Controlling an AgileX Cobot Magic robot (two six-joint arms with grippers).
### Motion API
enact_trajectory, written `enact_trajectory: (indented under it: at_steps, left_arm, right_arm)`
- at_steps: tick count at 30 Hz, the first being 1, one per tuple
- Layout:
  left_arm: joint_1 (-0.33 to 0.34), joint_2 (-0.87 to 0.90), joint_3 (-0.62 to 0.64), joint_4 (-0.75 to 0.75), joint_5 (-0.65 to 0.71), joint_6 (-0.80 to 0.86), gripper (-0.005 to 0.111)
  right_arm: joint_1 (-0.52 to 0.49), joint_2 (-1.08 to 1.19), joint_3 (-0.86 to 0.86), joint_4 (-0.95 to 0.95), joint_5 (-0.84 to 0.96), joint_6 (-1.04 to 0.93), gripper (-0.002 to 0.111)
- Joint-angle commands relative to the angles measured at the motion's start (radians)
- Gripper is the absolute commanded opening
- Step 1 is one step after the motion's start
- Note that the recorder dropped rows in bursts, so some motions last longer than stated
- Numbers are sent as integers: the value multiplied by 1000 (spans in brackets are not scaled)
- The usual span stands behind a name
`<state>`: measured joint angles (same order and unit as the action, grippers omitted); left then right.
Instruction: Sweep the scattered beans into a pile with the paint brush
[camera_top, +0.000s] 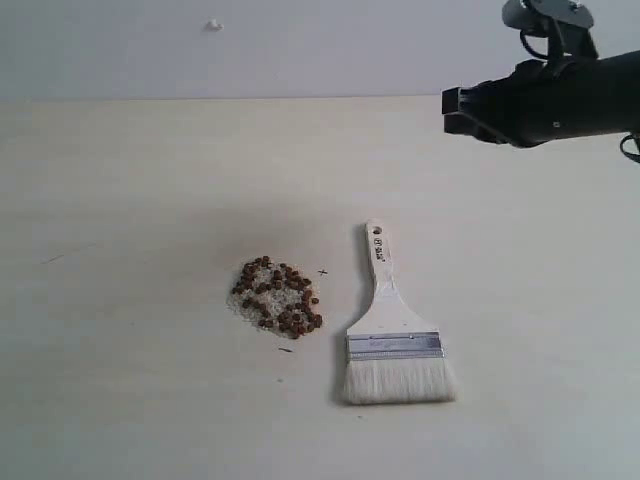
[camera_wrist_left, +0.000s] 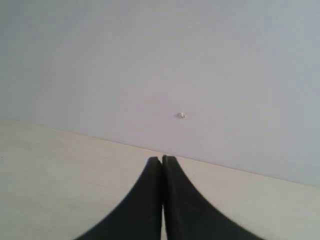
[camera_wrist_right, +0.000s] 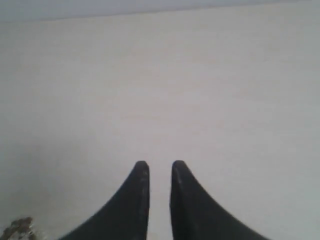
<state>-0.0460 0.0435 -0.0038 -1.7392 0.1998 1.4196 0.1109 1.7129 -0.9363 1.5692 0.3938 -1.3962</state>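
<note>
The beans (camera_top: 277, 297) lie gathered in one reddish-brown heap on white crumbs near the middle of the pale table (camera_top: 130, 200). An edge of that heap shows in the right wrist view (camera_wrist_right: 20, 227). The paint brush (camera_top: 392, 330) lies flat just right of the heap, cream bristles toward the front, white handle pointing back. Nothing touches it. My right gripper (camera_top: 447, 112) (camera_wrist_right: 160, 165) hangs raised at the back right, well away from the brush, jaws a little apart and empty. My left gripper (camera_wrist_left: 163, 159) is shut on nothing and does not show in the exterior view.
A pale wall (camera_top: 320, 45) rises behind the table's far edge, with a small white spot (camera_top: 213, 24) (camera_wrist_left: 181, 115) on it. A tiny dark cross mark (camera_top: 322, 271) sits between the heap and the brush handle.
</note>
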Motion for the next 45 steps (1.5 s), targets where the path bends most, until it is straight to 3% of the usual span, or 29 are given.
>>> enact_trajectory:
  at_steps: [1, 9, 27, 39, 45]
  left_arm:
    - [-5, -7, 4, -5, 4, 1, 0]
    - [-5, -7, 4, -5, 4, 1, 0]
    - [-5, -7, 4, -5, 4, 1, 0]
    - [-5, -7, 4, -5, 4, 1, 0]
    - [-5, -7, 4, -5, 4, 1, 0]
  right_arm:
    - [0, -123, 107, 175, -200, -221, 0]
    - [0, -414, 242, 175, -154, -273, 0]
    - [0, -1412, 739, 175, -184, -170, 0]
    - [0, -1491, 931, 175, 11, -171, 0]
    - [0, -1491, 936, 164, 19, -214, 0]
